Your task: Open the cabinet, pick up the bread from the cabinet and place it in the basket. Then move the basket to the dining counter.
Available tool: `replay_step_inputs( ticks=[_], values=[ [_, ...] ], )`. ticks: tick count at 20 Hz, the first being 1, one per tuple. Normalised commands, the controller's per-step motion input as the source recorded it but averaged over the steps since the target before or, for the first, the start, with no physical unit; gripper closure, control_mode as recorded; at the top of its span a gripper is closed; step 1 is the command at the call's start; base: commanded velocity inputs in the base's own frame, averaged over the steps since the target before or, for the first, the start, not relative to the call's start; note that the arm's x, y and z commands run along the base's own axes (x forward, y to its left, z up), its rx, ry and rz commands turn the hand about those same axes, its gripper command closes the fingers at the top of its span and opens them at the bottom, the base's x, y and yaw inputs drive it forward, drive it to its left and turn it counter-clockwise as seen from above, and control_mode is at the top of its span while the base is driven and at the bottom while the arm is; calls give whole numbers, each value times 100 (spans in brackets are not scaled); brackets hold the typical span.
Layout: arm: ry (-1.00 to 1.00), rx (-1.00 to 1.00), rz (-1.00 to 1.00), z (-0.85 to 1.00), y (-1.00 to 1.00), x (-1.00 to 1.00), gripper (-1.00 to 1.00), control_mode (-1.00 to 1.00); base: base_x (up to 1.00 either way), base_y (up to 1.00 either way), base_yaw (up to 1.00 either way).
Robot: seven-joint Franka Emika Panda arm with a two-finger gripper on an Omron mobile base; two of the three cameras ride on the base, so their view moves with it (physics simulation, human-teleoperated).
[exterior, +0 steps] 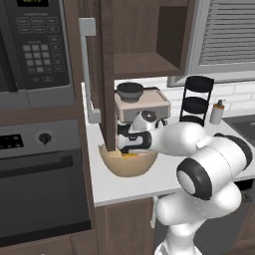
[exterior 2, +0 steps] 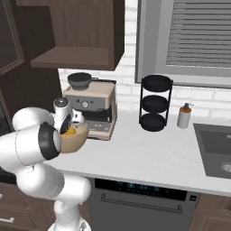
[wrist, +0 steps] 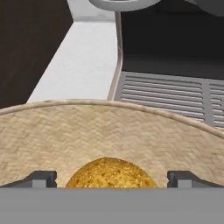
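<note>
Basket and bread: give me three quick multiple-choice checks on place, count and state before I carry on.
1. Where is the bread?
A. On the cabinet shelf
B. Inside the basket
C. In the sink
2. How many tiers has the black rack?
A. Two
B. Three
C. Five
3. How does the cabinet door stand?
A. Open
B. Shut
C. Removed

B: the hand view shows the bun against woven wall, between the gripper tips.
B: three round trays are stacked.
A: the door stands edge-on, and the shelf is exposed.
</note>
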Motion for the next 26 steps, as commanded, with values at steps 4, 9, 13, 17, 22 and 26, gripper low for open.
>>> replay_step_inputs(
  ticks=[4,9,13,17,22,26],
  values=[
    [-1,0,-1,0,0,54,-100,-100,0,0,0],
    [-1,0,-2,9,0,15,-100,-100,0,0,0],
    [-3,0,0,26,0,-47,-100,-100,0,0,0],
    [-2,0,-3,45,0,-46,-100,-100,0,0,0],
    [0,0,-11,50,-8,-55,-100,-100,0,0,0],
    [0,0,-16,41,-36,-91,-100,-100,0,0,0]
  ],
)
